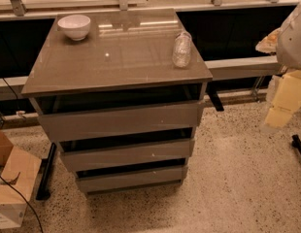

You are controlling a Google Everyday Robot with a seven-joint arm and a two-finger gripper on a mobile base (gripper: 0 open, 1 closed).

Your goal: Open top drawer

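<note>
The cabinet (116, 57) stands in the middle of the camera view with three drawers stacked under its glossy top. The top drawer (121, 121) is the tallest and widest, a plain grey-brown front with no handle and a dark gap above it. Its front lines up with the two fronts below it. My gripper (276, 116) hangs at the right edge, a pale cream shape under the white arm shell (293, 33). It is well to the right of the drawer, apart from it and above the floor.
A white bowl (74, 26) and a clear plastic bottle (181, 49) stand on the cabinet top. A cardboard box (12, 188) and a black cable lie on the floor at the left. A long counter (238, 64) runs behind. Speckled floor (228, 188) lies at the front right.
</note>
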